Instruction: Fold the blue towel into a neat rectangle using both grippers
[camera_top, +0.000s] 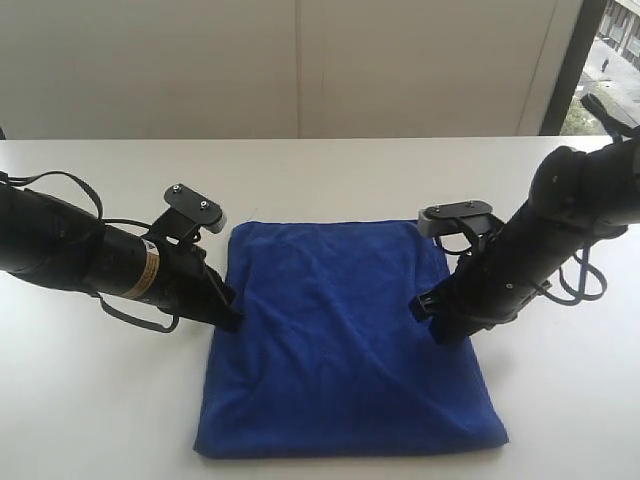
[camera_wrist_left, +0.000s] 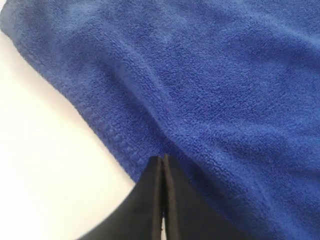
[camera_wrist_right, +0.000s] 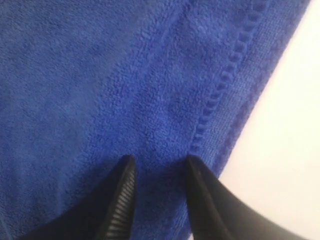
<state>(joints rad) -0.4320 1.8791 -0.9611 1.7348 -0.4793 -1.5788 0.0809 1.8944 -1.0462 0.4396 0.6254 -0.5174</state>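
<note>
- The left gripper (camera_wrist_left: 163, 159), jaws pressed together at the left edge of the blue towel (camera_top: 340, 340), may lift without cloth.
- The right gripper (camera_wrist_right: 157, 162), jaws parted over its right edge, may grab unevenly.

The blue towel (camera_wrist_right: 100, 75) fills most of the right wrist view, its soft pile nubby and close-textured, with shallow creases running across it. A stitched hem (camera_wrist_right: 220, 95) runs slantwise along the towel's edge, a row of small raised loops with a flat band of cloth beyond it. Past that edge lies the bare white table (camera_wrist_right: 285, 150). The right gripper (camera_wrist_right: 160, 160) reaches in over the cloth with its two black fingers (camera_wrist_right: 205, 205) standing apart, and blue pile shows in the gap between them. One finger carries a ribbed inner pad (camera_wrist_right: 122, 210). The other finger's tip is just beside the hem. Whether the tips press the cloth cannot be told.
</note>
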